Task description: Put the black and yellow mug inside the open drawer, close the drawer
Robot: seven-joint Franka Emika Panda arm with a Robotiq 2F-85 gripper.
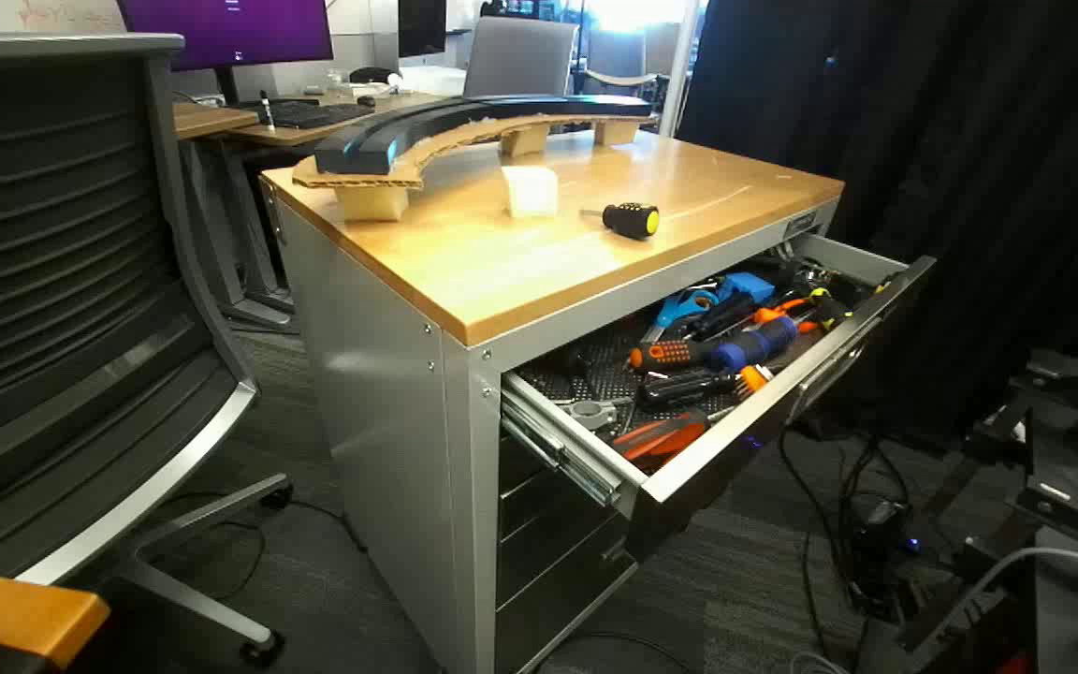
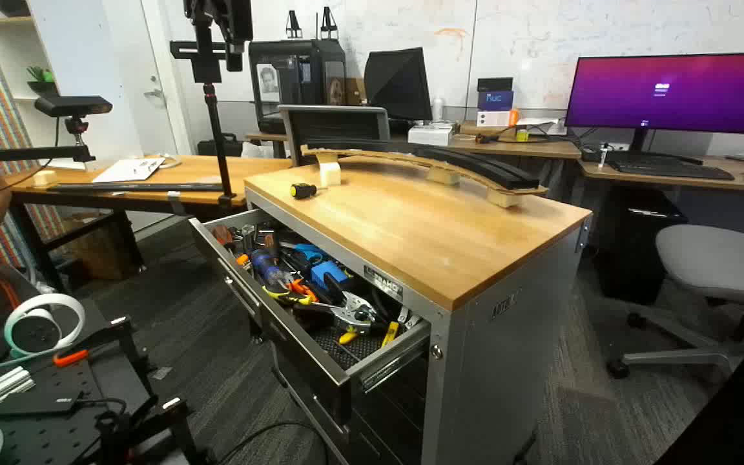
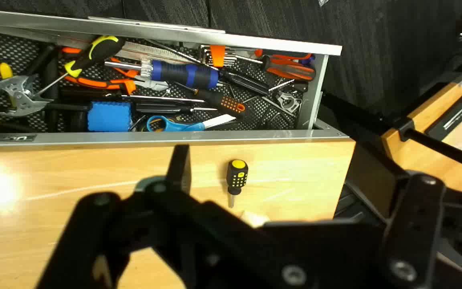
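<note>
No mug shows. The small black and yellow thing is a stubby screwdriver (image 1: 631, 220). It lies on the wooden desk top near the front edge; it also shows in an exterior view (image 2: 303, 190) and in the wrist view (image 3: 238, 175). The drawer (image 1: 838, 348) is pulled out below the desk top, with its front panel also in an exterior view (image 2: 267, 309). Its rim crosses the top of the wrist view (image 3: 263, 41), and tools lie inside. My gripper (image 3: 291, 160) is open and empty above the desk; its right fingertip is hard to make out.
A pale block (image 1: 531, 192) stands behind the screwdriver. A curved black piece (image 1: 511, 110) on cardboard rests on blocks along the back. A grey chair (image 1: 62, 309) stands beside the desk. A black shape (image 2: 233, 32) at the top edge is my gripper.
</note>
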